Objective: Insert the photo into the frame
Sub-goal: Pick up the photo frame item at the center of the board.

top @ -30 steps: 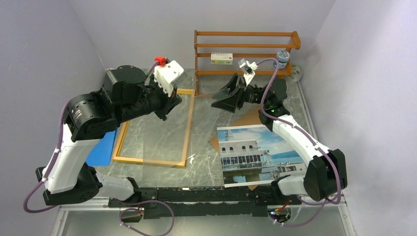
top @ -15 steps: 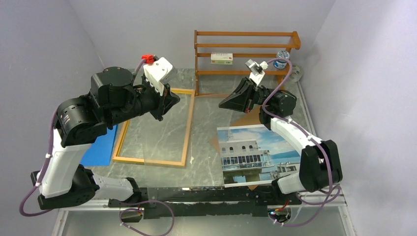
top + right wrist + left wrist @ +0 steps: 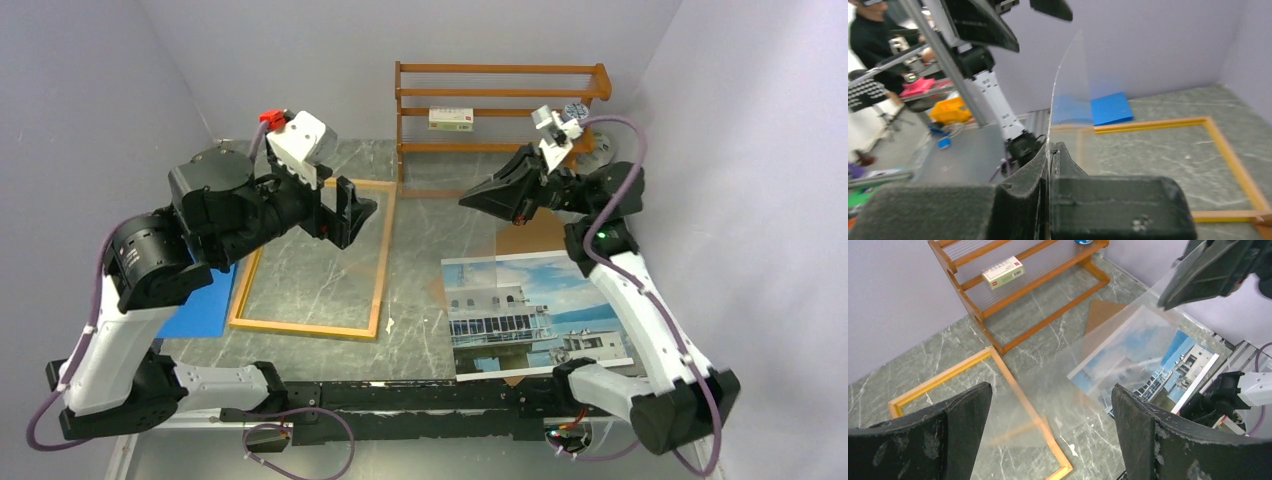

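Note:
The frame lies flat on the table left of centre, its wood-coloured side up; it also shows as the frame and the frame. To the right, the photo lies face up on brown cardboard. Tilted in the air between the arms hangs a clear sheet. My right gripper is shut on its edge, seen close as the right gripper with the clear sheet rising from it. My left gripper stands open and empty above the frame, fingers wide in the left gripper view.
An orange-brown shelf rack stands at the back wall with a small box on it and a can at its right end. A blue sheet lies left of the frame. Walls close in left, back and right.
My left gripper has opened and let go of the clear sheet. My right gripper shut on the sheet's edge and rose to the right with it.

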